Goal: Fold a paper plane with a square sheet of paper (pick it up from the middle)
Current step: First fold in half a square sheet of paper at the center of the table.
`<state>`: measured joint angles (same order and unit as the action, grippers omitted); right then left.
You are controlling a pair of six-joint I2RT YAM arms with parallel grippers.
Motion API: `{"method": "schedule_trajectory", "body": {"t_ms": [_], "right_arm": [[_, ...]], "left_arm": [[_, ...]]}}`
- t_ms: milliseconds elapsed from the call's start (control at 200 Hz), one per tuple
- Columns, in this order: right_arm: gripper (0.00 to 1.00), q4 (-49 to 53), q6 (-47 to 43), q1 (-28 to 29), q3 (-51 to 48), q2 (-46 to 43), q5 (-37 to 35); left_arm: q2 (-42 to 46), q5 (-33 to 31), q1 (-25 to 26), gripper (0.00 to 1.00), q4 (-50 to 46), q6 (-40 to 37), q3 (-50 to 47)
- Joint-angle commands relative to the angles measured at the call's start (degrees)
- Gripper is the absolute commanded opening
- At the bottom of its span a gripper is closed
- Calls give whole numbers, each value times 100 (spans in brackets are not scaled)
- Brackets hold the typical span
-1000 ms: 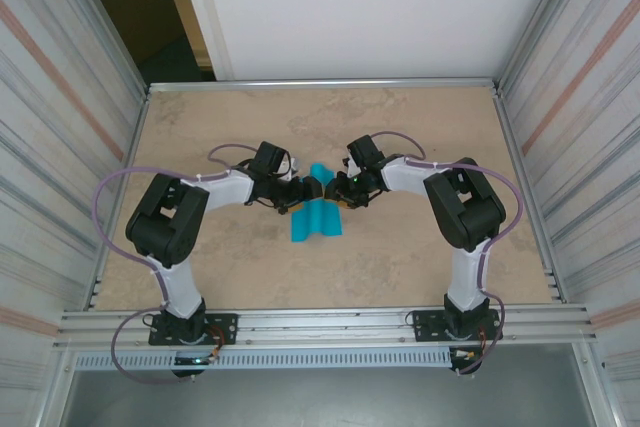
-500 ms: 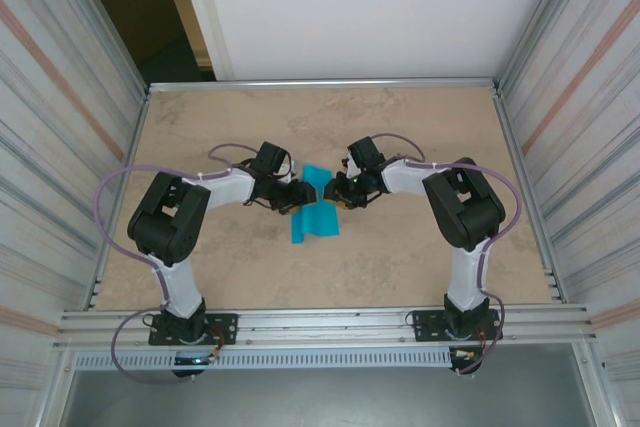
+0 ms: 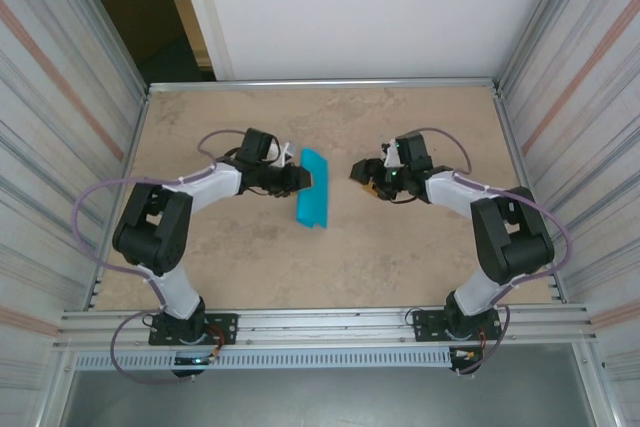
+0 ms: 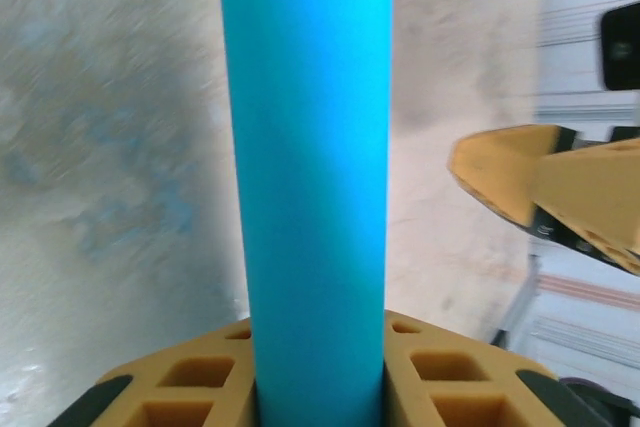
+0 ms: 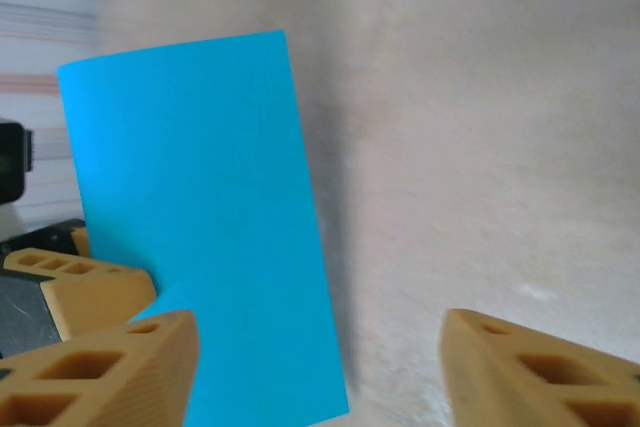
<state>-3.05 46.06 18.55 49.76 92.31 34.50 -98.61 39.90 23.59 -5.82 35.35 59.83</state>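
paper (image 3: 312, 190) looks folded in half once – left fingers (image 4: 430, 367) clamped on one edge, holding it up off the surface (image 3: 420, 247). right fingers (image 5: 520, 367) open, well apart from paper – nose and wing folds all left.

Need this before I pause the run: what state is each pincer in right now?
Left pincer: closed on the folded turquoise-blue paper sheet.
Right pincer: open, holding nothing.
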Motion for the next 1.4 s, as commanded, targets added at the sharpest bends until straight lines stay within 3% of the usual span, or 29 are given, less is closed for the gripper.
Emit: {"method": "schedule_trajectory", "body": {"t_ms": [0, 125, 371, 687, 997, 1193, 1393], "right_arm": [[74, -425, -7, -81, -3, -255, 684], [81, -877, 251, -95, 52, -289, 1050], [85, -2249, 1032, -19, 195, 60, 1777], [84, -2767, 1110, 256, 484, 561, 1990], [62, -3107, 1335, 125, 371, 422, 2200], [50, -2473, 959, 45, 378, 182, 2024], [31, -2044, 768, 0, 495, 160, 1998]], "left_arm": [[404, 825, -96, 29, 536, 294, 267], [566, 1181, -133, 29, 817, 609, 432], [581, 1661, -197, 29, 1661, 1360, 525], [197, 1858, -223, 28, 2178, 1756, 420], [144, 1754, -371, 27, 1473, 1255, 390], [88, 1674, -419, 27, 1151, 1052, 403], [10, 1676, -430, 26, 848, 844, 502]]}}
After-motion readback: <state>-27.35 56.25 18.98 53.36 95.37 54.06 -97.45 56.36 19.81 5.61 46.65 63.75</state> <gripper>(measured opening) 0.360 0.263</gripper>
